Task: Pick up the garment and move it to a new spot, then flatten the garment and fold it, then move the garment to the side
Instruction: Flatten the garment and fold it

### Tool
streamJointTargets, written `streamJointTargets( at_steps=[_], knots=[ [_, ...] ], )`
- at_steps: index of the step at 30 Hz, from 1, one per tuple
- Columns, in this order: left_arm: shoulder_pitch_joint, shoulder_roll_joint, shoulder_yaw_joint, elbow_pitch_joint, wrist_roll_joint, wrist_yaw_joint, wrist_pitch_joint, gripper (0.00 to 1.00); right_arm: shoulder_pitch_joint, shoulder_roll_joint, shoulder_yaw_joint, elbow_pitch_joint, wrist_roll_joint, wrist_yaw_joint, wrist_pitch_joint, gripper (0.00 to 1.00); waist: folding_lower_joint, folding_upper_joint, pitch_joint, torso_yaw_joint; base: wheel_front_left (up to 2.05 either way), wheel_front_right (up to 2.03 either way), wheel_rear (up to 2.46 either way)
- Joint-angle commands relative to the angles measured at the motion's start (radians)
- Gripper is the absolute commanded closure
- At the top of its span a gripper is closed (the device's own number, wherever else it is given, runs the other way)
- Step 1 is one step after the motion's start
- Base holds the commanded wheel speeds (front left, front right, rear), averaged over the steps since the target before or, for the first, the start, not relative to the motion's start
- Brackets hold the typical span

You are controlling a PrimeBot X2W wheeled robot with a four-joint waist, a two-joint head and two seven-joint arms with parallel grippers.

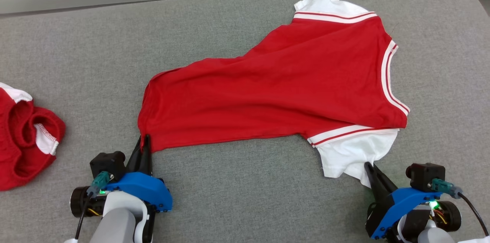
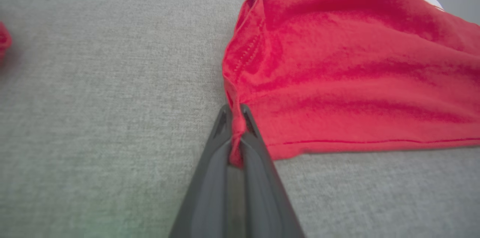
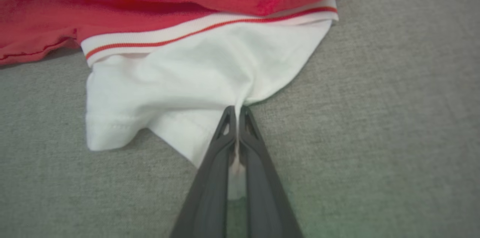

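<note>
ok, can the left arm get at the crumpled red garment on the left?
Probably not yet: the left gripper is shut on a hem corner of the red shirt. Otherwise, bare grey surface lies between it and the crumpled garment.

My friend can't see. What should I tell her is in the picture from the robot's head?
A red shirt with white sleeves lies spread on a grey table. The left hand pinches its red hem corner and the right hand pinches its near white sleeve. Another red garment sits crumpled at the left edge.
</note>
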Motion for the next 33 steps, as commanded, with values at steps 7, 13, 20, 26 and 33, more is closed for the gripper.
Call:
streamJointTargets(
  at_steps=[7,13,20,26,33],
  knots=[
    [0.053,-0.006,0.052,-0.054,-0.08,-0.022,-0.042,1.0,-0.009,-0.001,-0.056,-0.047,-0.022,0.0,-0.071,1.0,0.0,0.0,-0.044,-0.014,0.0,0.0,0.0],
    [0.085,-0.018,0.098,-0.166,-0.182,-0.05,-0.039,1.0,0.013,0.0,-0.093,-0.192,-0.018,0.0,-0.046,1.0,0.0,0.0,-0.09,-0.012,0.0,0.0,0.0],
    [0.108,-0.019,0.098,-0.441,-0.345,-0.079,0.099,1.0,0.044,0.0,-0.136,-0.473,0.05,0.0,0.025,1.0,0.0,0.0,-0.143,0.003,0.0,0.0,0.0],
    [0.087,0.004,0.104,-0.695,-0.5,-0.073,0.28,1.0,0.004,0.0,-0.166,-0.697,0.051,0.0,0.068,1.0,0.0,0.0,-0.176,0.014,0.0,0.0,0.0],
    [0.046,0.015,0.11,-0.877,-0.607,0.007,0.45,1.0,-0.065,0.0,-0.188,-0.859,0.029,0.0,0.121,1.0,0.0,0.0,-0.205,0.027,0.0,0.0,0.0]
  ],
)
